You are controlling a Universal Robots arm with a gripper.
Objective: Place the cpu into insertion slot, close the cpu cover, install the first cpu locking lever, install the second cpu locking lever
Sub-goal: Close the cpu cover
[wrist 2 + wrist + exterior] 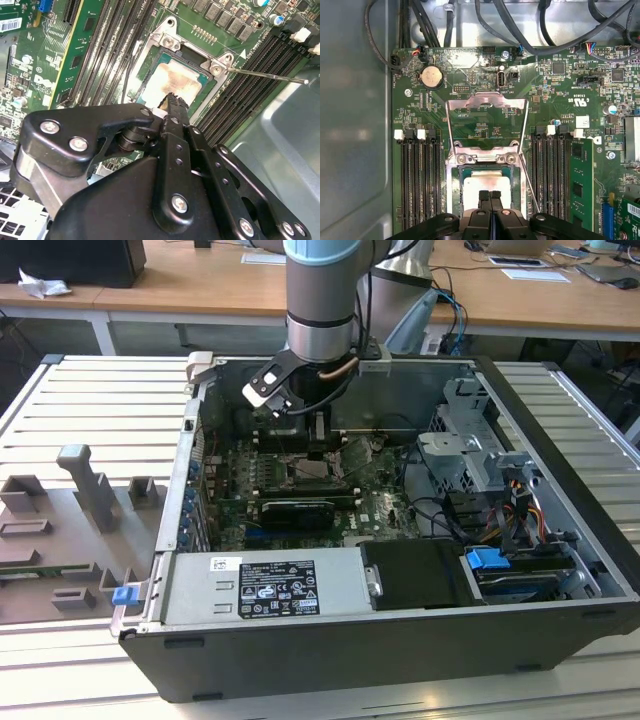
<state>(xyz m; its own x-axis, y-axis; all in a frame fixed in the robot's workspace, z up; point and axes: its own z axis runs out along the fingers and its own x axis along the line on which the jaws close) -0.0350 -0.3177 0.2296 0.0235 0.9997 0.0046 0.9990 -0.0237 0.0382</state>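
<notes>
One gripper [490,194], jaws pressed together w/ nothing pinched, hangs tips-down right over the cpu [487,180] lying in the insertion slot [451,190] mid-way across the board [417,112], cpu cover [487,103] hinged up, so imo any seating push wants straight, light & centred.

Pale cpu [485,182] lies flat in the insertion slot [451,192] beneath the tool [490,196] tips; silvery cpu cover [486,103] hinged open beyond.
</notes>
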